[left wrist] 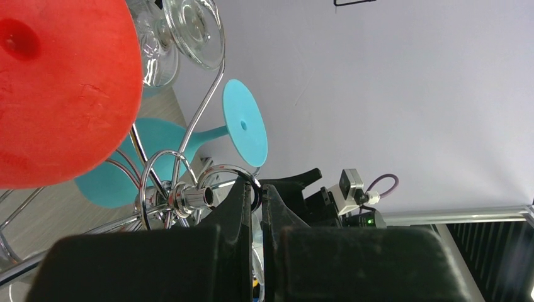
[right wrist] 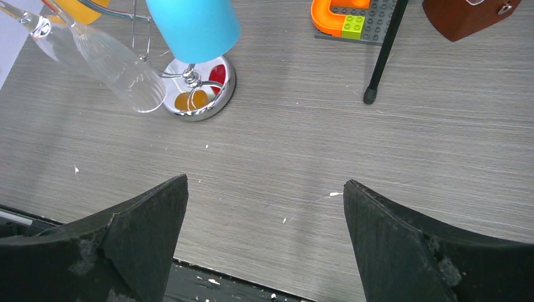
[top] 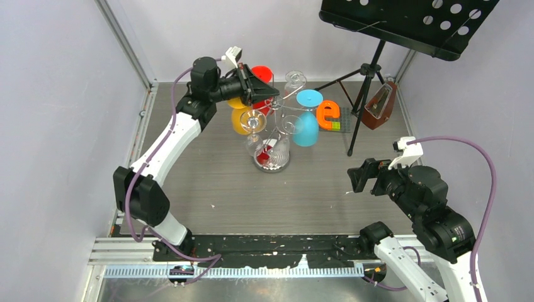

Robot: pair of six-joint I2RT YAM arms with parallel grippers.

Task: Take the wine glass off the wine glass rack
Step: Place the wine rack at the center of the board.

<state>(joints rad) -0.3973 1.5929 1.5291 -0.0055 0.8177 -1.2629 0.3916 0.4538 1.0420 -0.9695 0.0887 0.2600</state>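
The chrome wine glass rack [top: 280,110] stands mid-table on its round mirrored base [top: 272,165]. Several wine glasses hang upside down on it: red [top: 261,74], orange [top: 239,119], blue [top: 306,124] and clear ones [top: 253,119]. My left gripper [top: 272,94] is at the rack's top, shut on its chrome top ring [left wrist: 217,170], next to the post tip [left wrist: 189,196]. The left wrist view also shows the red glass [left wrist: 56,88] and the blue glass's foot [left wrist: 245,126]. My right gripper [top: 356,176] is open and empty above the table, right of the rack. Its view shows the base [right wrist: 225,94], the blue glass [right wrist: 192,25] and a clear glass [right wrist: 119,63].
A black tripod music stand [top: 409,22] rises at the back right, one leg [right wrist: 381,56] down near the rack. A brown metronome [top: 380,107] and an orange letter on a grey brick plate [top: 327,113] lie to the right of the rack. White walls enclose the table.
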